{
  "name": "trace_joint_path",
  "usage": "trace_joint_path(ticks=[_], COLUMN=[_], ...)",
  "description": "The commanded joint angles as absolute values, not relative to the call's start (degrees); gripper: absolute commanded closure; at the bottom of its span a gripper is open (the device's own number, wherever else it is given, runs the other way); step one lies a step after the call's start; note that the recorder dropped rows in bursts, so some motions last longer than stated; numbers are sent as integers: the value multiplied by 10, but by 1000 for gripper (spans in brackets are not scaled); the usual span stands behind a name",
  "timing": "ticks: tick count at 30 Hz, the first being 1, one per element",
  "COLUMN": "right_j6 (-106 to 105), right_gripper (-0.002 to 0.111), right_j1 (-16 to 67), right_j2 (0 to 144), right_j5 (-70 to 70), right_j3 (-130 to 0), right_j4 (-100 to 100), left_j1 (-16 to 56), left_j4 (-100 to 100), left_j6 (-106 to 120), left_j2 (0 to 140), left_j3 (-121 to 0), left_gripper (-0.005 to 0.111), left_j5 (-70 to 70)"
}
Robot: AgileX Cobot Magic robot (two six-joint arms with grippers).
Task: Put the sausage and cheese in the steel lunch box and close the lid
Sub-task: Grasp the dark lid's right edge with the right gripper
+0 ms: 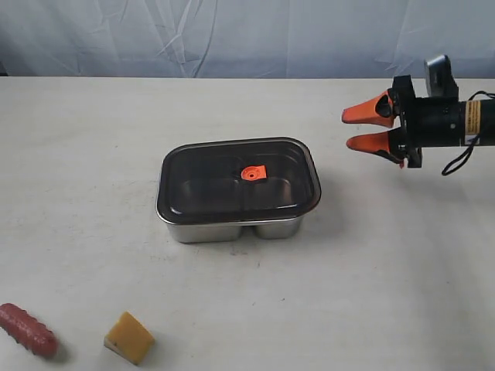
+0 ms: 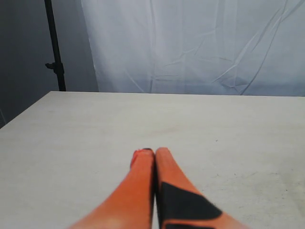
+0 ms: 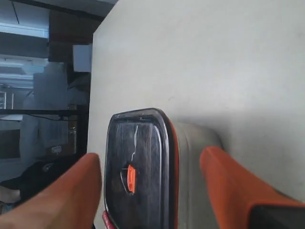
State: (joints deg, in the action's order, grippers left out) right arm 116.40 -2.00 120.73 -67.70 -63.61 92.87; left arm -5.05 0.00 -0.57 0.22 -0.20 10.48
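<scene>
Exterior view: shiny silver rectangular steel lunch box [image 1: 232,229] with rounded corners sits near the middle of the pale tabletop [image 1: 387,294]. The dark, smoky translucent lid [image 1: 209,185] lies on top of the box and covers it. The small orange-red round valve [image 1: 253,173] is at the lid's centre. A divider between two compartments shows faintly through the lid. The small reddish-brown ridged toy sausage [image 1: 28,330] lies on the tabletop at the lower left of this view, well apart from the box. The yellow-orange cheese wedge [image 1: 129,337] with a paler side rests just to the right of the sausage, near it but not touching, also well apart from the box. Both items are outside the box. The right tool [image 1: 347,130] is to the right of the box and apart from it, orange fingers pointing toward the box. Its jaws are spread and touch neither box nor lid. Right wrist view confirms: the two orange fingers [image 3: 224,176] stand wide apart, and the lidded box is seen between them further off, with the lid's orange seal rim visible along one edge. The left tool [image 2: 152,152] shows only in the left wrist view: its orange fingers are pressed together tip to tip, above bare tabletop. A creased white cloth backdrop [image 1: 232,31] hangs behind the tabletop. A thin black stand pole [image 2: 53,45] is visible beside the cloth in the left wrist view.
</scene>
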Motion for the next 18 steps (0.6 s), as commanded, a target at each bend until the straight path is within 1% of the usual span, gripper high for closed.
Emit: trace_joint_path(ticks=[1, 14, 17, 18], right_j6=[1148, 1124, 1124, 1124], right_gripper=[47, 47, 55, 60], right_j1=[1, 60, 62, 62], right_j2=[1237, 1266, 1266, 1266], right_j5=[-689, -674, -676, -676], right_j3=[-640, -640, -640, -640], right_j4=[931, 933, 933, 933], left_j1=[-51, -51, -51, -51], left_j4=[0, 0, 0, 0], left_j6=[-9, -9, -9, -9], left_j2=[0, 0, 0, 0], left_j3=[0, 0, 0, 0], left_gripper=[107, 107, 107, 107], left_j5=[103, 103, 103, 103])
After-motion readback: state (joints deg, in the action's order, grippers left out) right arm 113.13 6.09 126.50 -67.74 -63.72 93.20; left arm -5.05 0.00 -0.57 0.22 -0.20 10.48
